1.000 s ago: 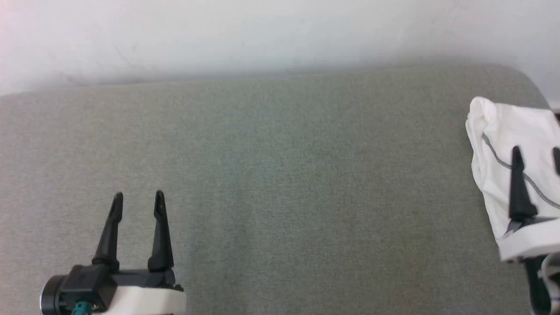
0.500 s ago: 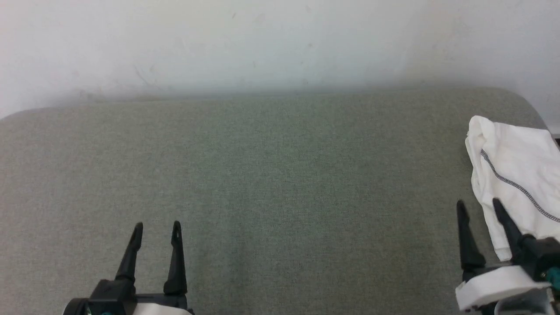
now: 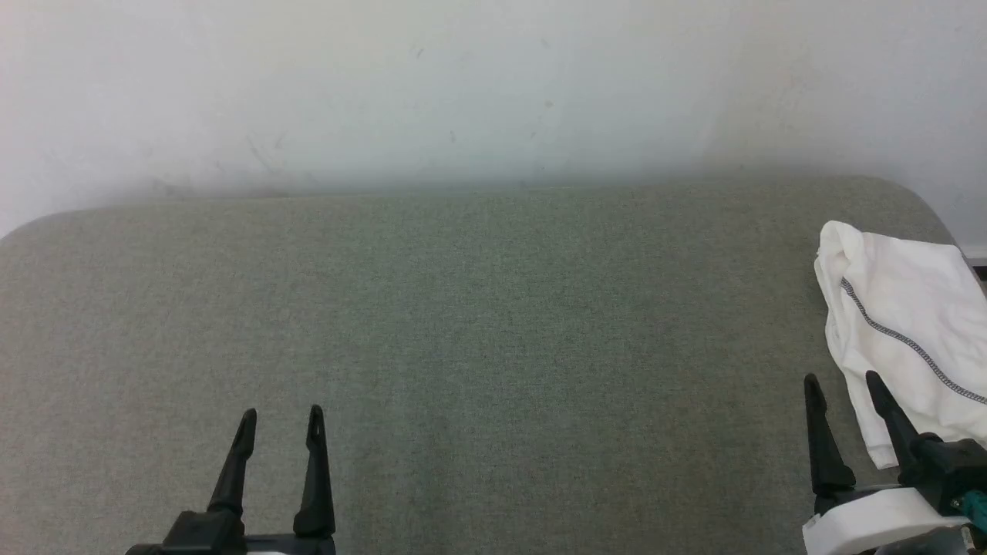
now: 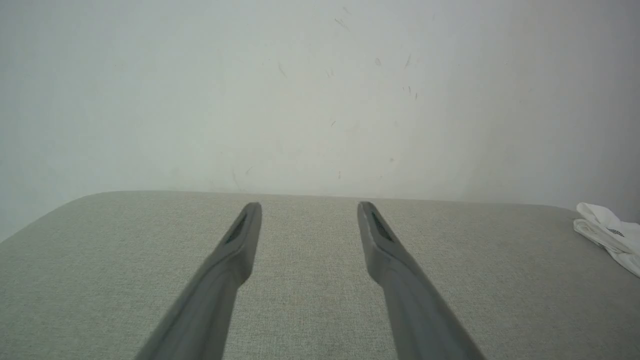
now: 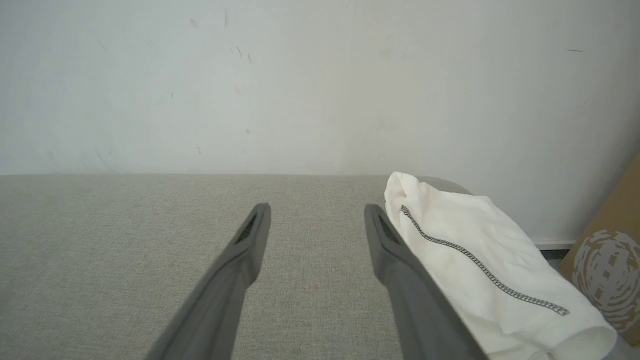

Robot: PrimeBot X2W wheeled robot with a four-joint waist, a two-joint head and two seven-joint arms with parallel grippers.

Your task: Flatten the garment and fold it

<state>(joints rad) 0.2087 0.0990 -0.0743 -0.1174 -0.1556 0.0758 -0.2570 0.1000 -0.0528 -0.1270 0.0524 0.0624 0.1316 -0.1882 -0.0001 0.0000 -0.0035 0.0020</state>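
Note:
The garment (image 3: 902, 324) is a white shirt with a dark grey zigzag seam, lying bunched at the far right end of the grey-green cushion (image 3: 478, 324). In the right wrist view the garment (image 5: 480, 260) lies just right of my right fingers. My right gripper (image 3: 840, 381) stands open at the lower right, its fingertips beside the garment's lower left edge, nothing between them. My left gripper (image 3: 281, 416) is open at the lower left over bare cushion, far from the garment (image 4: 607, 235), which shows small at the right edge of the left wrist view.
A pale wall (image 3: 463, 92) rises directly behind the cushion. The cushion's rounded right end (image 3: 917, 200) lies just beyond the garment. A brown cardboard piece with a printed pattern (image 5: 605, 270) stands past that end, low on the right.
The head camera has tilted, so the whole picture shifted down. My right gripper has drawn back off the garment to its lower left edge. Both grippers stay open.

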